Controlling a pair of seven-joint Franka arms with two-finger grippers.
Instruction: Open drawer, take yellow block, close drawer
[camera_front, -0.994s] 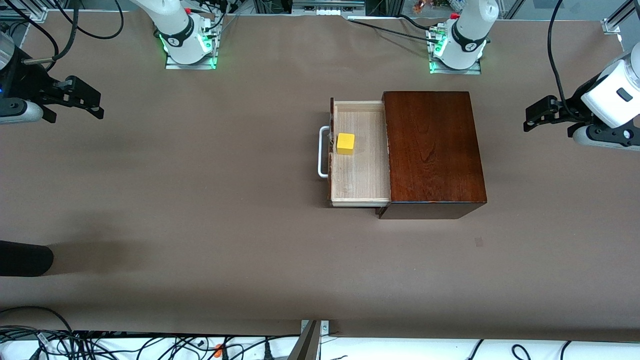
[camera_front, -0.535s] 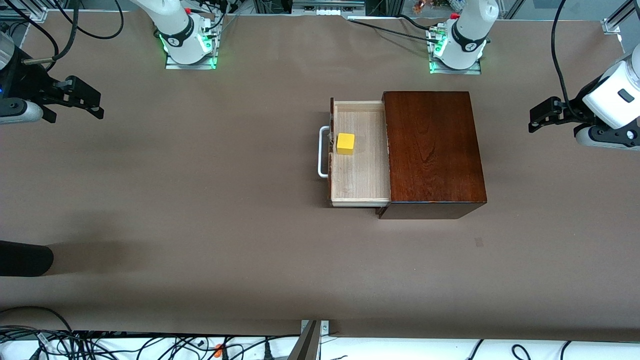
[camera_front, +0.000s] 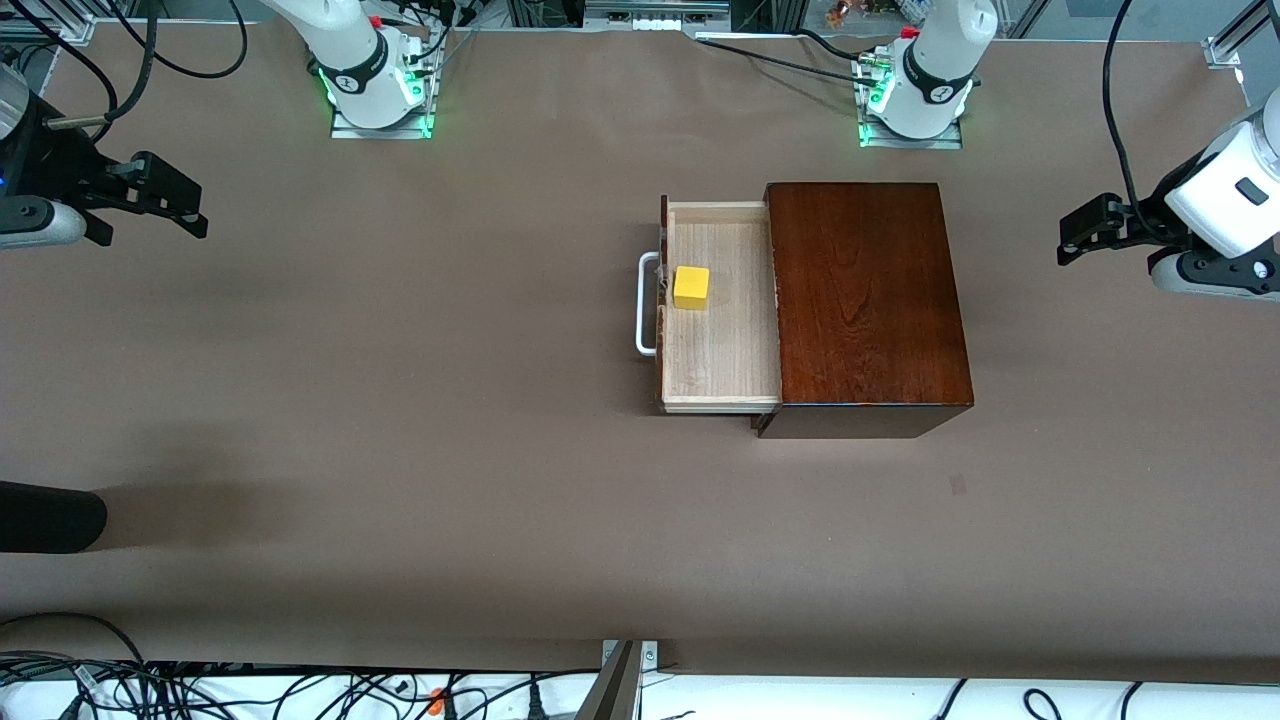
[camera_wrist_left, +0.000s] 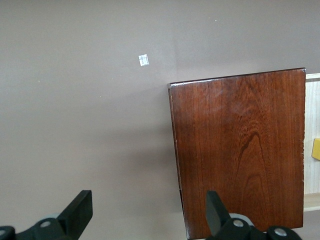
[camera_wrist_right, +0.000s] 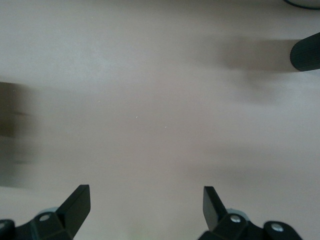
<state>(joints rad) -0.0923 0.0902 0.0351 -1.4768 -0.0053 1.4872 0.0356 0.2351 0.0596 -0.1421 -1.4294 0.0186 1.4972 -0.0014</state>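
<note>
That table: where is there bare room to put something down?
Bare brown table runs from the drawer's white handle toward the right arm's end, and along the whole strip nearer the camera than the wooden box. The open drawer holds only a yellow block. Nowhere is crowded.

The worktop (camera_front: 400, 400) is covered edge to edge with a matte brown sheet. Soft shadows lie on it toward the right arm's end. A small pale mark (camera_front: 958, 485) sits on the sheet nearer the front camera. Aluminium frame rails (camera_front: 1228, 45) stand at the corners along the base edge. Black cables (camera_front: 150, 50) hang over that edge. Along the edge nearest the camera, a white ledge (camera_front: 800, 695) carries a tangle of cables (camera_front: 200, 690). Lighting is even and diffuse.
</note>
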